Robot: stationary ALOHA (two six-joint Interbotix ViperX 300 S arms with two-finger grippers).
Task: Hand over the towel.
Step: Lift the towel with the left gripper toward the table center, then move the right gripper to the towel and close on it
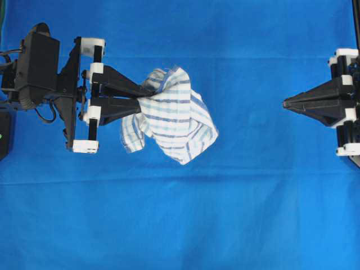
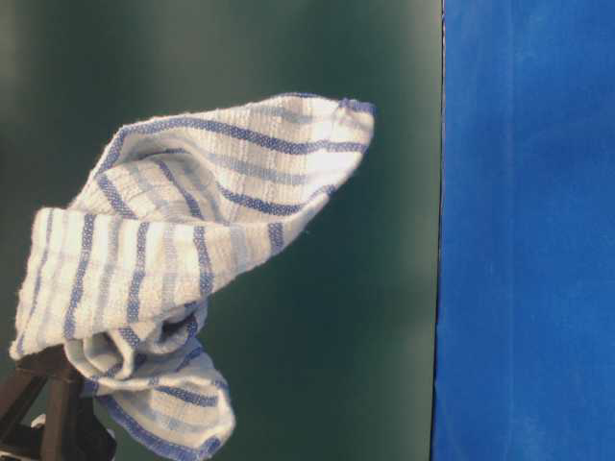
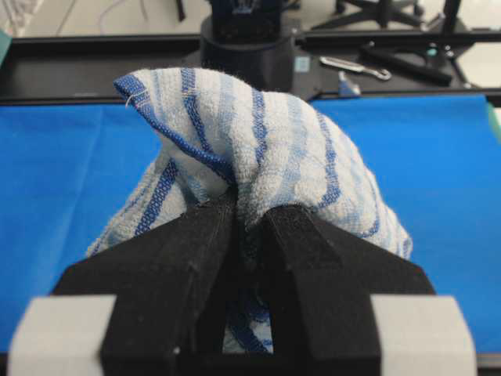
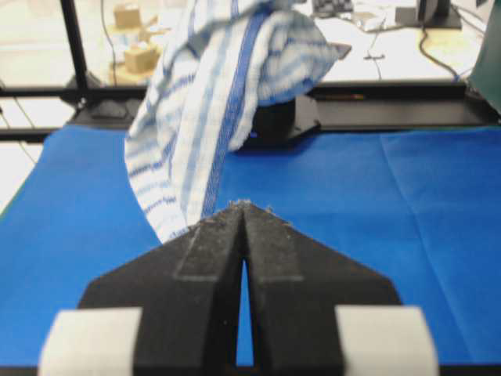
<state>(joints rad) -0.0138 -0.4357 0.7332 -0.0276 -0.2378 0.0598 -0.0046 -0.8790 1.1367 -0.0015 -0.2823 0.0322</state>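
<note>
The towel [image 1: 174, 115] is pinched by a bunched fold in the left gripper [image 1: 140, 97], whose jaws are closed on it, so the rest hangs free above the cloth [image 1: 180, 225], presumably to offer a graspable edge. The right gripper [image 1: 286, 103] is empty, its jaws pressed together. From it, the towel is seen at 11 o'clock, well apart.

Right tool [image 1: 286, 103] body cut by overhead edge; towel [image 3: 258, 149] hides left tool [image 3: 249, 207] tips in wrist view
</note>
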